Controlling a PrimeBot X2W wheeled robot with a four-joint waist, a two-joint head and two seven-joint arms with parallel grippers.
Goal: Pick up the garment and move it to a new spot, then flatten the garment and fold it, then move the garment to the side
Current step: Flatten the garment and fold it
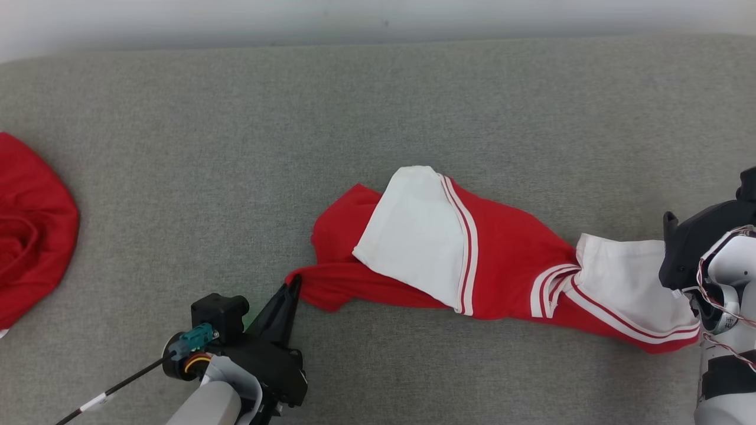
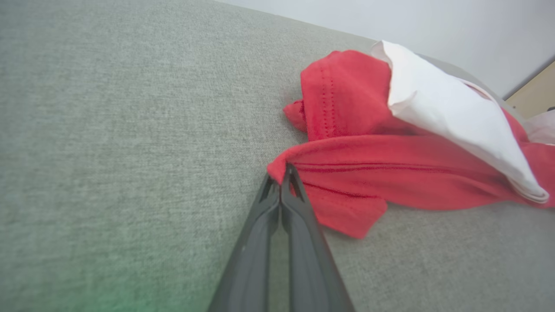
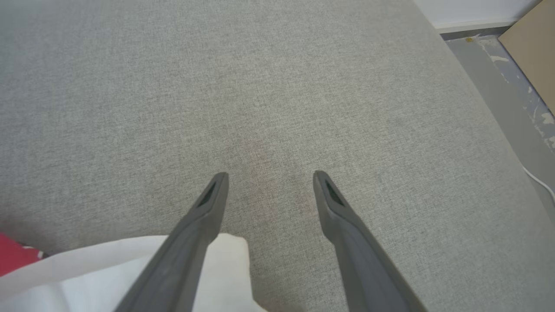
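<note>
The garment [image 1: 496,254] is a red top with white sleeves and white stripes, lying crumpled and stretched sideways on the grey cushion [image 1: 378,106]. My left gripper [image 1: 293,283] is shut on the garment's red left corner; in the left wrist view the closed fingertips pinch that red edge [image 2: 284,167]. My right gripper [image 3: 269,175] hovers open over bare cushion, with the garment's white sleeve [image 3: 130,268] under the base of its fingers. In the head view the right gripper's body [image 1: 697,248] sits at the garment's right end; one of its fingertips shows there.
A second red cloth [image 1: 29,236] lies bunched at the cushion's left edge. The cushion's right edge drops to a grey floor [image 3: 516,95] with a tan board [image 3: 533,43] and a white cable [image 3: 537,182]. A pale wall runs behind the cushion.
</note>
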